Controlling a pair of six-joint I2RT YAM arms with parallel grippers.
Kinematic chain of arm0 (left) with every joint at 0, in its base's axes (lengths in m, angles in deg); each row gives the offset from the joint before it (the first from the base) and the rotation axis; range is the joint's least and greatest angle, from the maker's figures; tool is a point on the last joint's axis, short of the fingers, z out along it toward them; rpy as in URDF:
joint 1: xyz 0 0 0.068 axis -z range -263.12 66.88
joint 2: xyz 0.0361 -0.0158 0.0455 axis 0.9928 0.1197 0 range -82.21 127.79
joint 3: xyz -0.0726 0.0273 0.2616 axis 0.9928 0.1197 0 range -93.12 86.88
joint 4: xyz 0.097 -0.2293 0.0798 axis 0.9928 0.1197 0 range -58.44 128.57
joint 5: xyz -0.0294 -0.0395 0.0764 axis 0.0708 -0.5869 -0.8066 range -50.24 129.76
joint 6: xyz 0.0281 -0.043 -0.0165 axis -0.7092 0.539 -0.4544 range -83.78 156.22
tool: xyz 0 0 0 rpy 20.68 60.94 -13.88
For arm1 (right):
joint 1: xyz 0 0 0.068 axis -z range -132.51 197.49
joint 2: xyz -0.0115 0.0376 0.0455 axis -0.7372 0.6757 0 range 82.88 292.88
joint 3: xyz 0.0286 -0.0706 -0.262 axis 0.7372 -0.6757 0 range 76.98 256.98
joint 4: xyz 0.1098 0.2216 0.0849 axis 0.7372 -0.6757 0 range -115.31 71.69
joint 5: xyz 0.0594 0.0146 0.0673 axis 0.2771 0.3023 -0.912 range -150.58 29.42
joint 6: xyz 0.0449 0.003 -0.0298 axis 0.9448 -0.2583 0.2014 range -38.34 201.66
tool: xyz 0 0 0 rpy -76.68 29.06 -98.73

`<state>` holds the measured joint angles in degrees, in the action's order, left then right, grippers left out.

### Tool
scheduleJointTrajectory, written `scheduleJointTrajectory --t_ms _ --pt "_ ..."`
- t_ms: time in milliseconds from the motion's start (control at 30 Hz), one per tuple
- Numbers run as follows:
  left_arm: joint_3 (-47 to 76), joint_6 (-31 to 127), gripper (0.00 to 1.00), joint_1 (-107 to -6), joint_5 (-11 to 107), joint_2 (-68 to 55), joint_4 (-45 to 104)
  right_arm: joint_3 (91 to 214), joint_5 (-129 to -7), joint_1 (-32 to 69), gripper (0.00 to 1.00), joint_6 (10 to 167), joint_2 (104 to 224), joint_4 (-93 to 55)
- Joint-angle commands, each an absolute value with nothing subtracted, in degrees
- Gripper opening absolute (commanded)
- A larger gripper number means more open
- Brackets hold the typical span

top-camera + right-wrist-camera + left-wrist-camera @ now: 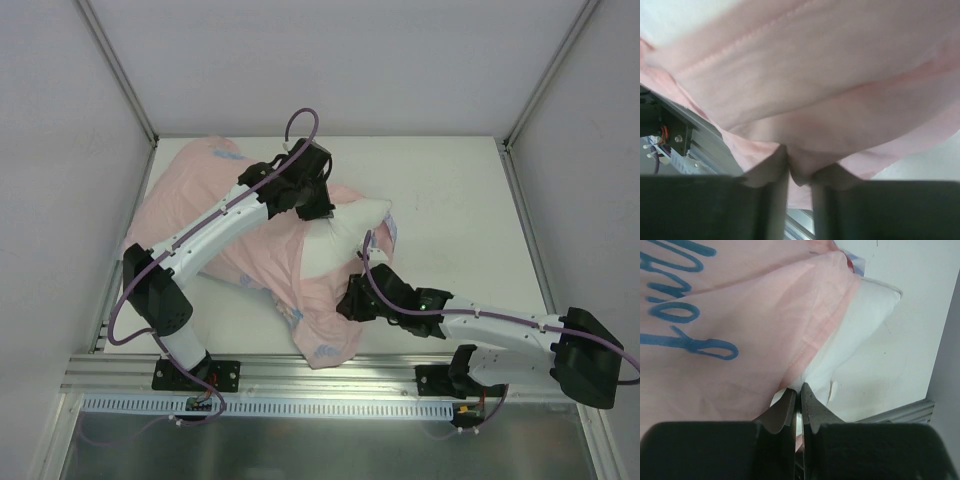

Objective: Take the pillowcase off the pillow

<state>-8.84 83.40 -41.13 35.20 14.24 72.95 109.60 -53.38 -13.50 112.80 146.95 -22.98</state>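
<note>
The pillowcase (185, 190) covers most of the pillow (355, 225), which lies on the left half of the bench (450, 200). Only one white corner pokes out toward 3 o'clock.

The left tool (318, 212) sits at the pink hem. Its fingers are nearly together and seem to pinch the white pillow just under the cover's edge.

The right tool (350, 300), at 7 o'clock from that corner, is clamped on a fold of pink fabric.

I judge the removal barely begun. The opening is peeled back, and nearly the whole pillow is left to draw out.
</note>
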Motion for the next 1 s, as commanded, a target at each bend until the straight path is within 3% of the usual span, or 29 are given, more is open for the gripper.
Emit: scheduleJointTrajectory --t_ms 0,100,133,167,233,267,300,567,833,967 --pt "-14.19 84.21 0.00 -44.36 34.22 12.89 69.62 106.96 -51.71 -18.94 0.16 121.01 148.79 -17.10" --pt "-16.12 83.94 0.00 -46.82 35.10 13.51 69.62 106.95 -50.65 -22.46 0.12 123.14 151.43 -17.25" --pt "-16.74 83.94 0.00 -47.52 35.28 13.51 69.62 107.21 -50.30 -23.86 0.15 124.28 152.04 -17.61" --pt "-16.92 83.86 0.00 -49.09 35.89 13.42 69.53 107.56 -50.04 -24.48 0.25 124.64 152.92 -18.05" --pt "-17.27 83.94 0.00 -50.68 36.24 13.24 69.62 107.65 -49.33 -25.71 0.26 125.51 153.54 -18.05" --pt "-17.36 83.94 0.00 -52.08 36.77 13.07 69.53 107.39 -49.07 -25.98 0.10 125.60 153.98 -18.05" --pt "-17.27 83.94 0.00 -52.79 36.95 12.98 69.53 107.39 -48.63 -26.33 0.01 125.78 154.33 -18.40" --pt "-14.99 83.42 0.00 -55.53 38.79 10.61 69.71 107.21 -43.02 -27.48 0.01 125.00 150.39 -23.57" --pt "-12.26 85.08 0.00 -56.84 38.44 8.32 69.53 106.17 -33.34 -27.30 0.01 119.19 132.39 -29.91" --pt "-13.66 86.23 0.00 -58.34 38.97 7.80 69.45 102.74 -35.52 -26.95 0.01 123.49 131.56 -33.78"
